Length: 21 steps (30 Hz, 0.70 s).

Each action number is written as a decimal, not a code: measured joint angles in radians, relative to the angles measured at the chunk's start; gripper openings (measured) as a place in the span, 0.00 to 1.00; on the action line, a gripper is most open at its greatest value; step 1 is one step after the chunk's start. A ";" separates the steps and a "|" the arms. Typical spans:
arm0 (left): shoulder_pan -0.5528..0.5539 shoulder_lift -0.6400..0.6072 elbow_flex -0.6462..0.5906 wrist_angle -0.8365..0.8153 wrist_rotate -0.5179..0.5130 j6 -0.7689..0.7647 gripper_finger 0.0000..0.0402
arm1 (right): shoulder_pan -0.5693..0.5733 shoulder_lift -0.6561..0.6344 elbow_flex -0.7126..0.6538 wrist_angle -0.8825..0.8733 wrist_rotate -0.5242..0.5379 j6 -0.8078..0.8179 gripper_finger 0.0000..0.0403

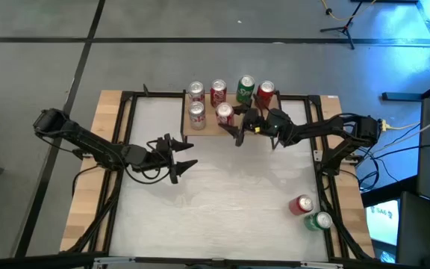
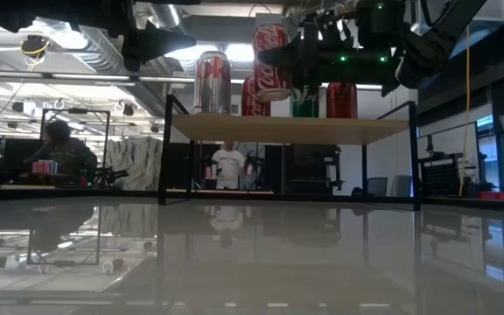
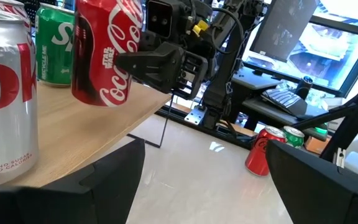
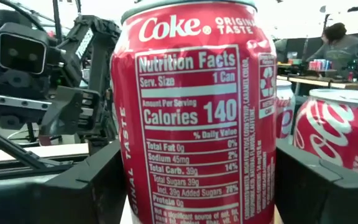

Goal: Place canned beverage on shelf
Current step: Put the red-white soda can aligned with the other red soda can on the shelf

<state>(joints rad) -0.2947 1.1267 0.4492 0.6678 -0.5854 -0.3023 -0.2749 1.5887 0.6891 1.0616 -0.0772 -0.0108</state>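
Note:
The shelf (image 1: 209,128) is a light wood plank on thin black legs (image 2: 287,129) at the table's far edge. Several cans stand on it: silver ones (image 1: 196,113), red ones (image 1: 218,93) and a green one (image 1: 245,87). My right gripper (image 1: 234,124) is over the shelf's near edge, shut on a red Coke can (image 1: 225,113), which also shows in the left wrist view (image 3: 104,50). My left gripper (image 1: 181,155) is open and empty over the table, left of centre, pointing right, across the table in front of the shelf. My right gripper pinches the Coke can's side wall (image 4: 135,180) between its two fingers (image 4: 92,186), one on each side of the can. The fingers come level from the table's right side. The can (image 2: 272,61) is nearly upright, its bottom a little above the plank.
A red can (image 1: 301,204) and a green can (image 1: 319,221) are on the table near its right near corner. A silver can (image 3: 5,99) stands on the shelf's left part, close to my left gripper. People are in the room beyond (image 2: 228,166).

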 joint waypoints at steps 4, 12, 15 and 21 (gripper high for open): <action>0.000 0.000 0.000 0.000 0.000 0.000 0.81 | 0.000 0.000 0.000 0.000 0.018 0.012 0.75; 0.000 0.000 0.000 0.000 0.000 0.000 0.81 | 0.016 0.000 0.000 -0.018 0.043 0.056 0.75; 0.000 0.000 0.000 0.000 0.000 0.000 0.81 | 0.035 0.000 0.000 -0.016 0.054 0.058 0.75; 0.000 0.000 0.000 -0.001 -0.001 0.000 0.81 | 0.062 0.000 0.000 -0.018 0.139 0.056 0.75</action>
<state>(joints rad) -0.2947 1.1267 0.4496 0.6670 -0.5861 -0.3023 -0.2124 1.5887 0.6891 1.0440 0.0619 0.0456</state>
